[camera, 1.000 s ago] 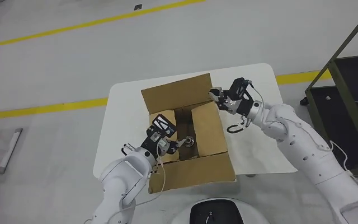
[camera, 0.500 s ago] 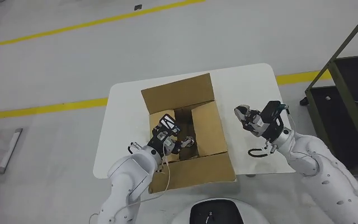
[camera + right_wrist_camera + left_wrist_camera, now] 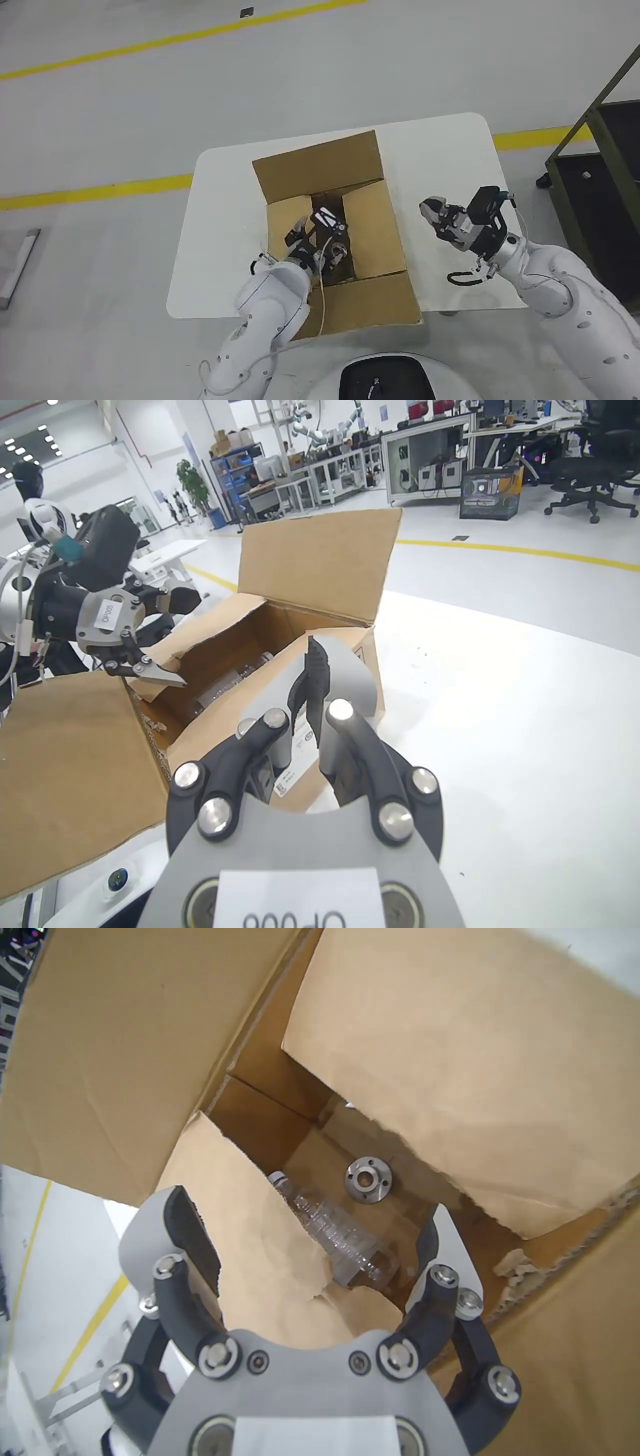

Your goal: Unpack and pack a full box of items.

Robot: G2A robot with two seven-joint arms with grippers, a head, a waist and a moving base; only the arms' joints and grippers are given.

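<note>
Nearest the robot, the left hand (image 3: 307, 1218) is hovering at the open cardboard box (image 3: 330, 170), fingers spread wide and empty, while inner flaps (image 3: 450, 1053) are hiding half of a clear bottle (image 3: 340, 1238) lying just beside a metal flange (image 3: 368, 1179). The right hand (image 3: 312, 670) is hanging over the white surface (image 3: 450, 160) beside the box, fingers pressed together on nothing. Farther off, yellow lines (image 3: 180, 38) are crossing the floor (image 3: 100, 110).
</note>
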